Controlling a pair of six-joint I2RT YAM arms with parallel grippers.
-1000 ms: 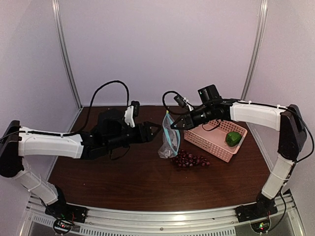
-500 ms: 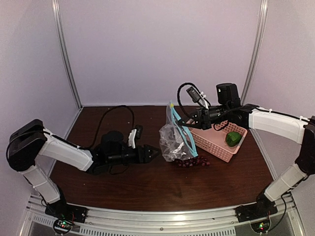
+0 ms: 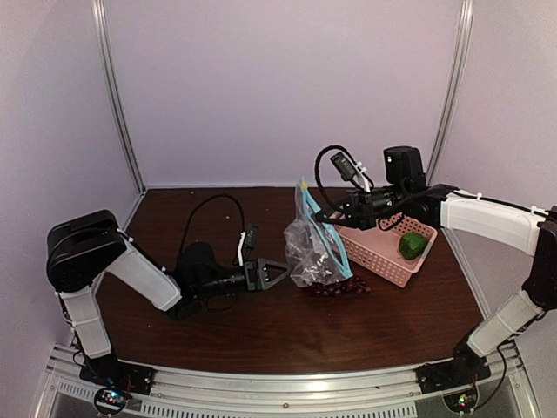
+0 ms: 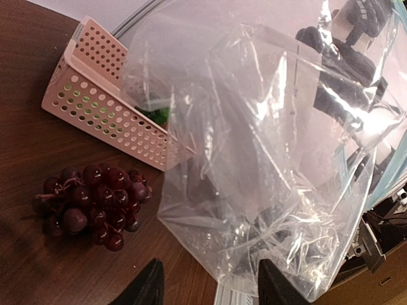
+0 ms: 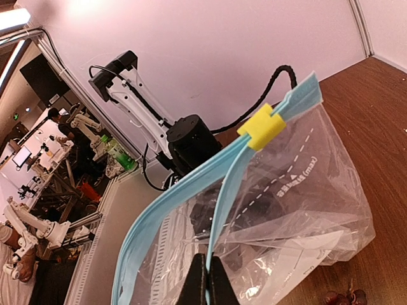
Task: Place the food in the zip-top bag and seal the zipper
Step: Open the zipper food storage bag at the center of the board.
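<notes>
The clear zip-top bag (image 3: 306, 248) hangs upright, its bottom above the table. My right gripper (image 3: 331, 218) is shut on one lip of the teal zipper strip (image 5: 222, 210). A yellow slider (image 5: 262, 127) sits at the strip's far end, and the mouth gapes open. My left gripper (image 3: 277, 273) is open and empty, low over the table just left of the bag's bottom (image 4: 273, 190). The dark red grapes (image 3: 341, 286) lie on the table beside the bag and also show in the left wrist view (image 4: 95, 203). The green vegetable (image 3: 412, 246) lies in the pink basket.
The pink perforated basket (image 3: 383, 259) stands right of the bag, under my right arm, and shows in the left wrist view (image 4: 102, 108). The booth's white walls and metal posts close in the back and sides.
My right gripper lifted the bag up and to the right a second ago, then held still. My left arm folded down and its gripper sank low toward the bag's bottom.
</notes>
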